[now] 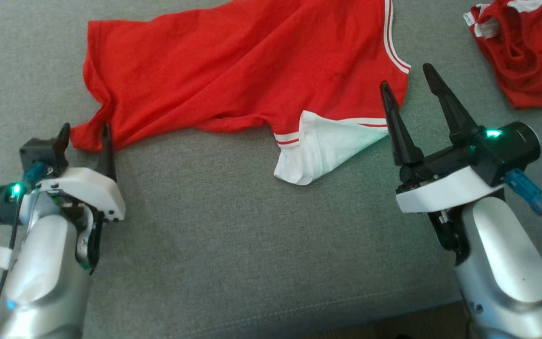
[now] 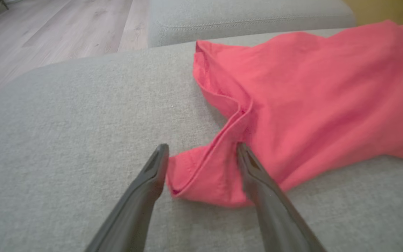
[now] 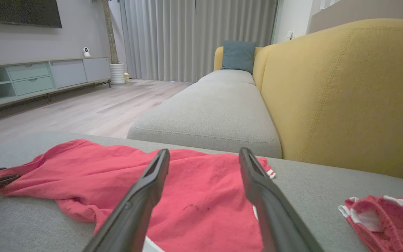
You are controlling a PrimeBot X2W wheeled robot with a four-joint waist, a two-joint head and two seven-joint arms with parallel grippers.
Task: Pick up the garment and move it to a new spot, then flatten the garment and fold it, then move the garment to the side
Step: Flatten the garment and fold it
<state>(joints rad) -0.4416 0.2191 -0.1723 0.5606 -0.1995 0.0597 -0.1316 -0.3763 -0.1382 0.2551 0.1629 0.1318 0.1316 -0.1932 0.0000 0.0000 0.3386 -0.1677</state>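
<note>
One spread garment (image 1: pixel 233 70), yellow backrest (image 3: pixel 345 94) (right wrist)

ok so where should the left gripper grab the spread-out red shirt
The folded corner of the red shirt nearest the left gripper. It juts from the body, doubled along its hem, and the open jaws flank it, so likely come in low across the cushion from its front edge.

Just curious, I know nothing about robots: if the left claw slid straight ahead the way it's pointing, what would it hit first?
Probably the crumpled corner of the red cotton T-shirt, which lies between the fingers of the open left claw on the grey fabric cushion.
</note>
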